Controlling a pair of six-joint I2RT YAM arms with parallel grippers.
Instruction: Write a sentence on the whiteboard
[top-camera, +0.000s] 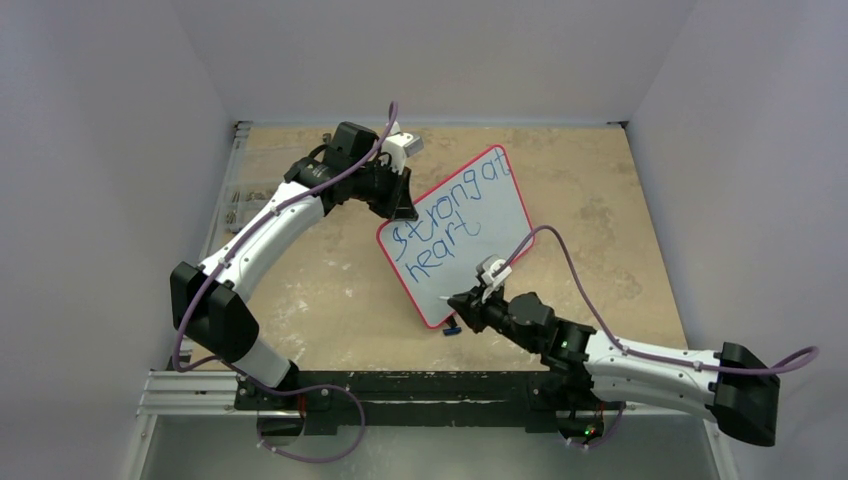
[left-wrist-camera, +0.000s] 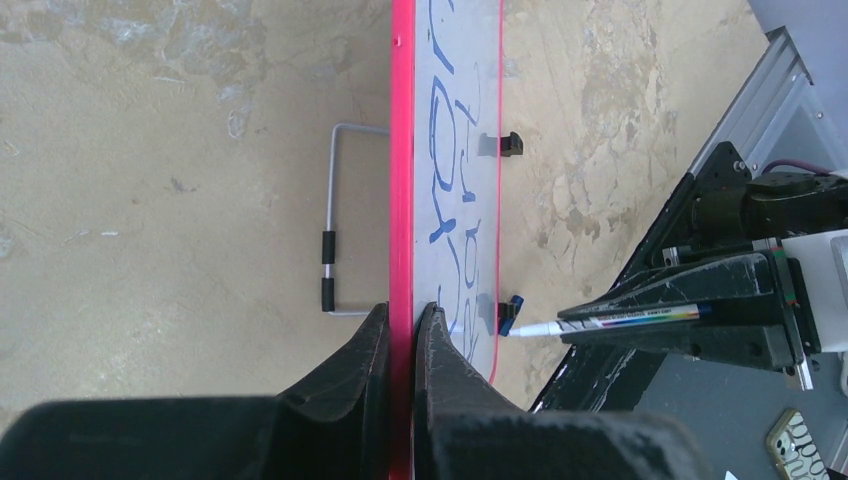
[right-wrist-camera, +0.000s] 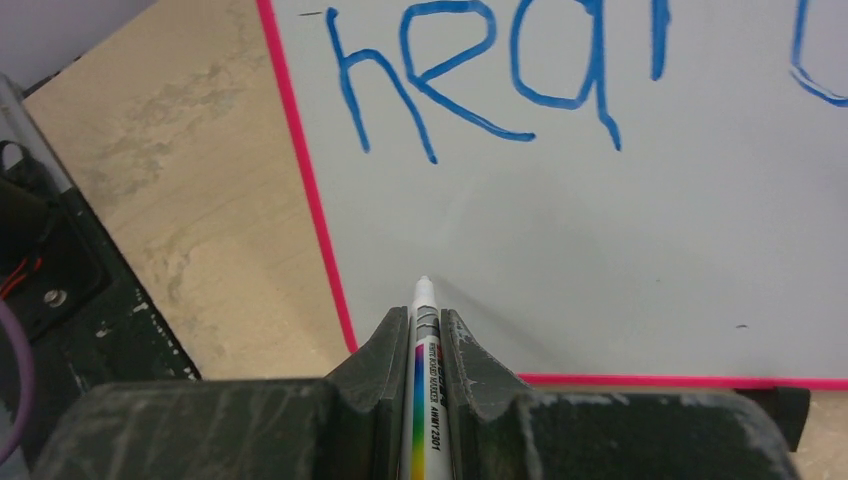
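The whiteboard (top-camera: 455, 235) stands tilted on the tan table, its red-pink frame around a glossy white face. The sentence (top-camera: 440, 230) is in blue marker and reads "strong at heart". My left gripper (top-camera: 400, 205) is shut on the board's top edge; in the left wrist view its jaws (left-wrist-camera: 410, 325) clamp the red frame (left-wrist-camera: 402, 150). My right gripper (top-camera: 462, 300) is shut on a white marker (right-wrist-camera: 428, 400). The marker's tip (right-wrist-camera: 422, 283) is over the blank lower left of the board (right-wrist-camera: 600, 250), below "hear" (right-wrist-camera: 470, 70). I cannot tell if the tip touches.
A small blue cap (top-camera: 452, 330) lies at the board's near corner, beside a black foot (left-wrist-camera: 510, 143). A wire stand (left-wrist-camera: 335, 220) lies behind the board. A tray of small parts (top-camera: 238, 205) sits at the table's left edge. A metal rail (top-camera: 400, 395) runs along the near edge.
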